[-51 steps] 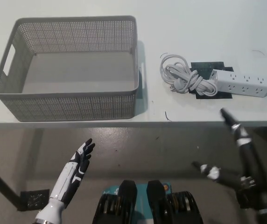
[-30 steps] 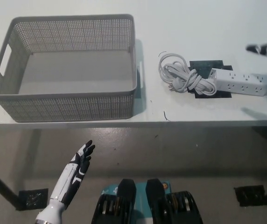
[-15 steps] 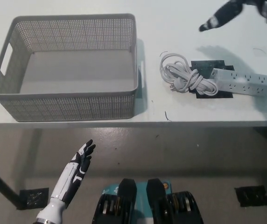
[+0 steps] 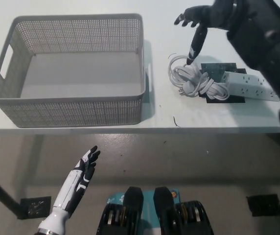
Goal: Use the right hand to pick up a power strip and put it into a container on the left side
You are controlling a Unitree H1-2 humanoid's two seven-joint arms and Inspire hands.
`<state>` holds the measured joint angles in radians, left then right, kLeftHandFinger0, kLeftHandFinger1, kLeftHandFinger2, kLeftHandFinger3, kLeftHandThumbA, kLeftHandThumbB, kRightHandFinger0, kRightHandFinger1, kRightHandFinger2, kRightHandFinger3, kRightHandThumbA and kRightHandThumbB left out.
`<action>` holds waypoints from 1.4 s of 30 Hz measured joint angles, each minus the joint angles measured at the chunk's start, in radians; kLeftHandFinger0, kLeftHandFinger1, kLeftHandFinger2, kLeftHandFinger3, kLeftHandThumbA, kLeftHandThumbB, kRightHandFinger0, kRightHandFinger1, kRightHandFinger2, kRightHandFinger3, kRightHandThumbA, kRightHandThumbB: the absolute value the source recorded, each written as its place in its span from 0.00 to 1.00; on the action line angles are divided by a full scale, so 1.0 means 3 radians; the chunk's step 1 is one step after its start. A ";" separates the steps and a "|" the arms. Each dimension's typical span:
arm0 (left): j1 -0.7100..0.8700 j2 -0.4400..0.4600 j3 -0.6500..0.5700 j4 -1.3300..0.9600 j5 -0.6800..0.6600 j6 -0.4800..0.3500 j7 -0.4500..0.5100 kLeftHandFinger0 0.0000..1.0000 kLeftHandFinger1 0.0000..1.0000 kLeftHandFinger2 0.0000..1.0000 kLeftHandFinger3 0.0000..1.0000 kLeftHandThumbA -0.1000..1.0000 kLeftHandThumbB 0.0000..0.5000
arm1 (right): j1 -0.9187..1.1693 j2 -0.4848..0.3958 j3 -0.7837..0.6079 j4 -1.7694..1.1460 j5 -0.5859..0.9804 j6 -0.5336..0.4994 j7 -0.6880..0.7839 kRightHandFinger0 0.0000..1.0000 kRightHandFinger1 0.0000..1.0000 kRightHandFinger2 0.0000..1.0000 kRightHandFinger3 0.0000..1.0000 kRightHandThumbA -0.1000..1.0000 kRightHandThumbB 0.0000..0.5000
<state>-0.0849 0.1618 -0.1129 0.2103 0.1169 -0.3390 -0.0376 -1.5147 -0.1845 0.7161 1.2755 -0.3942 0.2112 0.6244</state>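
On the white table, a white power strip lies flat near the front edge at the right, its rows of outlets facing up, with its white cord bundled into a loose coil at its left end. Strip and coil rest partly on a dark square mat. The black right hand hangs above the far side of the coil, fingers spread apart and holding nothing; one finger points down toward the top loop of the cord, though whether it touches cannot be told from this angle. The black right arm crosses the upper right corner and covers the far side of the power strip's right portion. To the left stands a grey perforated plastic basket, rectangular, with a cut-out handle in its left wall; its inside floor is bare. The basket sits just beside the coiled cord, a narrow strip of table between them, its front wall close to the table's front edge. Below the table edge, over the grey floor, the white left hand rests at the lower left, fingers extended and apart, gripping nothing, well apart from everything on the table. A dark square patch lies on the floor near that arm, and another lies at the lower right.
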 measured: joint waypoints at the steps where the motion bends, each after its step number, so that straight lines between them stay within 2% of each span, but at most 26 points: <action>1: 0.0000 0.0000 0.0000 0.0000 0.0000 -0.0013 -0.0001 1.00 1.00 1.00 1.00 1.00 0.45 | -0.0047 0.0038 0.0010 0.0085 -0.0019 0.0000 0.0021 1.00 1.00 1.00 1.00 1.00 0.65; 3: 0.0002 0.0002 0.0000 -0.0001 0.0000 -0.0050 -0.0003 1.00 1.00 1.00 1.00 1.00 0.45 | -0.0159 0.0117 0.0016 0.0255 -0.0059 0.0005 0.0066 1.00 1.00 1.00 1.00 1.00 0.68; 5: 0.0003 0.0005 0.0000 0.0000 0.0000 -0.0079 -0.0014 1.00 1.00 1.00 1.00 1.00 0.45 | -0.0245 0.0163 0.0013 0.0357 -0.0077 0.0028 0.0100 1.00 1.00 1.00 1.00 1.00 0.58; 8: 0.0013 0.0006 0.0001 -0.0001 0.0000 -0.0116 -0.0028 1.00 1.00 1.00 1.00 1.00 0.46 | -0.0301 0.0185 0.0015 0.0407 -0.0116 0.0039 0.0119 1.00 1.00 1.00 1.00 1.00 0.63; 11: 0.0040 0.0006 0.0002 0.0000 0.0007 -0.0142 -0.0035 1.00 1.00 1.00 1.00 1.00 0.47 | -0.0294 0.0189 0.0047 0.0454 -0.0190 0.0043 0.0113 1.00 1.00 1.00 1.00 1.00 0.63; 13: 0.0060 0.0006 0.0002 0.0000 0.0012 -0.0156 -0.0037 1.00 1.00 1.00 1.00 1.00 0.47 | -0.0288 0.0186 0.0061 0.0479 -0.0230 0.0059 0.0110 1.00 1.00 1.00 1.00 1.00 0.71; 16: 0.0071 0.0006 0.0002 -0.0001 0.0013 -0.0174 -0.0045 1.00 1.00 1.00 1.00 1.00 0.48 | -0.0287 0.0182 0.0100 0.0497 -0.0310 0.0115 0.0091 1.00 1.00 1.00 1.00 1.00 0.62; 17: 0.0071 0.0006 0.0003 -0.0001 0.0014 -0.0178 -0.0048 1.00 1.00 1.00 1.00 1.00 0.48 | -0.0286 0.0180 0.0109 0.0500 -0.0333 0.0130 0.0080 1.00 1.00 1.00 1.00 1.00 0.62; 18: 0.0075 0.0006 0.0003 -0.0001 0.0017 -0.0182 -0.0051 1.00 1.00 1.00 1.00 1.00 0.48 | -0.0283 0.0176 0.0112 0.0501 -0.0351 0.0138 0.0066 1.00 1.00 1.00 1.00 1.00 0.57; 20: 0.0095 0.0006 0.0003 -0.0003 0.0021 -0.0189 -0.0051 1.00 1.00 1.00 1.00 1.00 0.50 | -0.0273 0.0168 0.0096 0.0501 -0.0359 0.0157 0.0051 1.00 1.00 1.00 1.00 1.00 0.62; 22: 0.0119 0.0006 0.0003 -0.0004 0.0026 -0.0189 -0.0052 1.00 1.00 1.00 1.00 1.00 0.47 | -0.0252 0.0151 0.0105 0.0502 -0.0380 0.0158 0.0048 1.00 1.00 1.00 1.00 1.00 0.67; 26: 0.0162 0.0006 0.0006 -0.0009 0.0032 -0.0193 -0.0052 1.00 1.00 1.00 1.00 1.00 0.47 | -0.0173 0.0109 0.0195 0.0507 -0.0473 0.0139 0.0041 1.00 1.00 1.00 1.00 1.00 0.67; 28: 0.0183 0.0006 0.0008 -0.0009 0.0035 -0.0196 -0.0053 1.00 1.00 1.00 1.00 1.00 0.45 | -0.0117 0.0087 0.0212 0.0515 -0.0509 0.0139 0.0034 1.00 1.00 1.00 1.00 1.00 0.73; 31: 0.0185 0.0006 0.0008 -0.0009 0.0036 -0.0206 -0.0058 1.00 1.00 1.00 1.00 1.00 0.44 | -0.0074 0.0075 0.0205 0.0530 -0.0547 0.0159 0.0024 1.00 1.00 1.00 1.00 1.00 0.77; 32: 0.0185 0.0006 0.0008 -0.0008 0.0037 -0.0208 -0.0061 1.00 1.00 1.00 1.00 1.00 0.44 | -0.0065 0.0074 0.0193 0.0533 -0.0554 0.0168 0.0022 1.00 1.00 1.00 1.00 1.00 0.81; 34: 0.0185 0.0006 0.0008 -0.0009 0.0037 -0.0209 -0.0072 1.00 1.00 1.00 1.00 1.00 0.43 | -0.0053 0.0073 0.0154 0.0536 -0.0556 0.0188 0.0015 1.00 1.00 1.00 1.00 1.00 0.79; 36: 0.0185 0.0006 0.0009 -0.0009 0.0039 -0.0210 -0.0076 1.00 1.00 1.00 1.00 1.00 0.44 | -0.0034 0.0074 0.0101 0.0537 -0.0556 0.0203 -0.0010 1.00 1.00 1.00 1.00 1.00 0.82; 39: 0.0186 0.0006 0.0011 -0.0009 0.0044 -0.0212 -0.0076 1.00 1.00 1.00 1.00 1.00 0.44 | 0.0010 0.0080 0.0057 0.0537 -0.0562 0.0205 -0.0066 1.00 1.00 1.00 1.00 1.00 0.76; 42: 0.0186 0.0006 0.0012 -0.0010 0.0047 -0.0213 -0.0076 1.00 1.00 1.00 1.00 1.00 0.43 | 0.0067 0.0094 -0.0014 0.0542 -0.0555 0.0212 -0.0082 1.00 1.00 1.00 1.00 1.00 0.79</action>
<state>-0.0292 0.1637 -0.1092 0.2074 0.1309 -0.4028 -0.0605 -1.4948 -0.1563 0.7119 1.4380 -0.5606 0.2749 0.5999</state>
